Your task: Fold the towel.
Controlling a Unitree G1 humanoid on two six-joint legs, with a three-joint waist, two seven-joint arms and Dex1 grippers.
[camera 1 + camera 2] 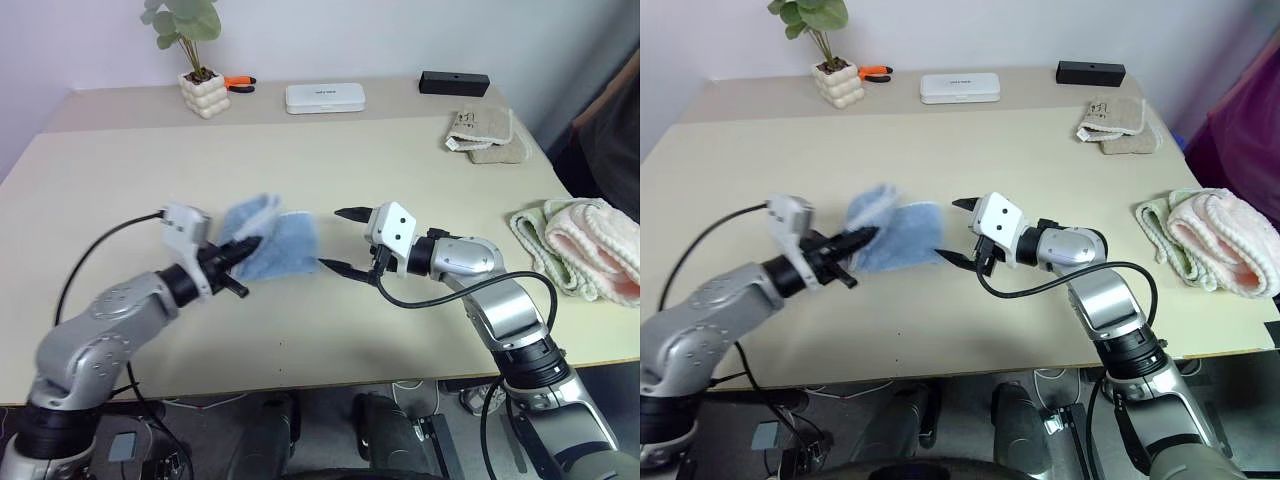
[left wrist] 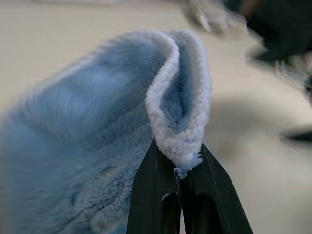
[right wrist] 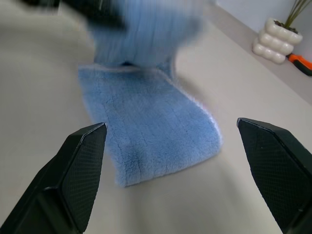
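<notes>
Left gripper (image 2: 180,168): its two black fingers are pressed together, pinching the white edge of the towel (image 1: 285,245).
Right gripper (image 1: 340,240): fingers spread wide, holding nothing, just right of the towel.
Towel: light blue, middle of the frame; one end is lifted and curled over, the other end lies flat on the table (image 1: 400,160).
Upper right: beige folded cloth (image 1: 485,132).
Right edge: pink and cream towel (image 1: 585,245).

Bare beige tabletop (image 1: 330,160) surrounds the light blue terry towel (image 1: 285,245); pink-and-cream rolled towel (image 1: 585,245) obstructs the right edge.
</notes>
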